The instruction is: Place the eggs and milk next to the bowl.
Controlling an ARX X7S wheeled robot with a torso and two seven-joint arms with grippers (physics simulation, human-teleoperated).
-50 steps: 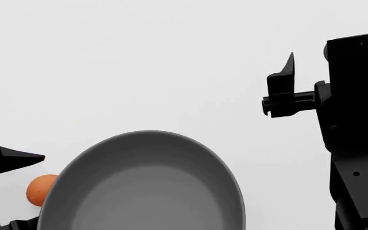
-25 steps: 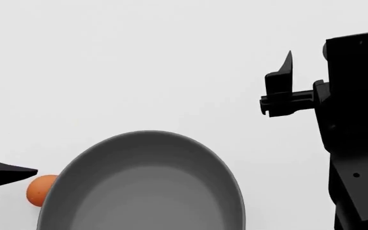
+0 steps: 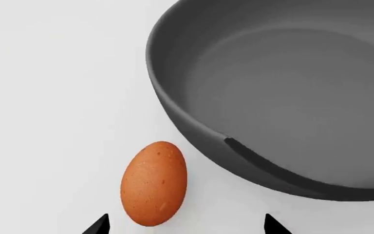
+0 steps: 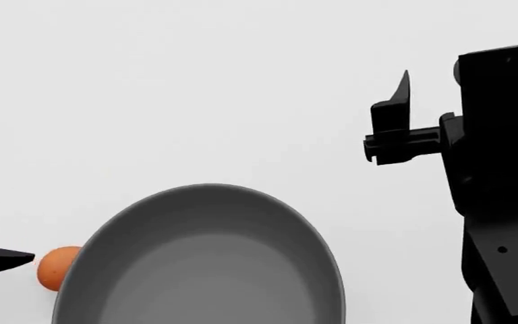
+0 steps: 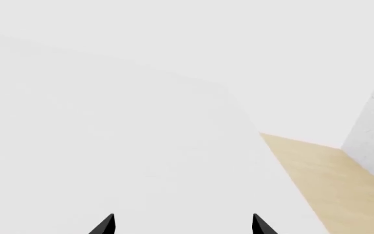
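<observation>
Egg (image 3: pixel 153 184): smooth orange-brown oval, faintly speckled, lying on its side on the white table (image 4: pixel 196 101), just beside the bowl's outer wall.
Bowl (image 4: pixel 205 270): large, plain grey, matte inside, thin rim.
Left gripper (image 3: pixel 185 225): over the egg, fingertips spread wide, holding nothing.
Right gripper (image 5: pixel 182 225): raised well apart from the bowl, fingertips wide, empty.

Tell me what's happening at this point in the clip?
One egg lies on the white table right beside the bowl, not in any grip. The left gripper is open, with only its fingertips showing near the egg. The right gripper is open and empty, held up over bare tabletop away from the bowl. No milk carton or second egg is in view.
</observation>
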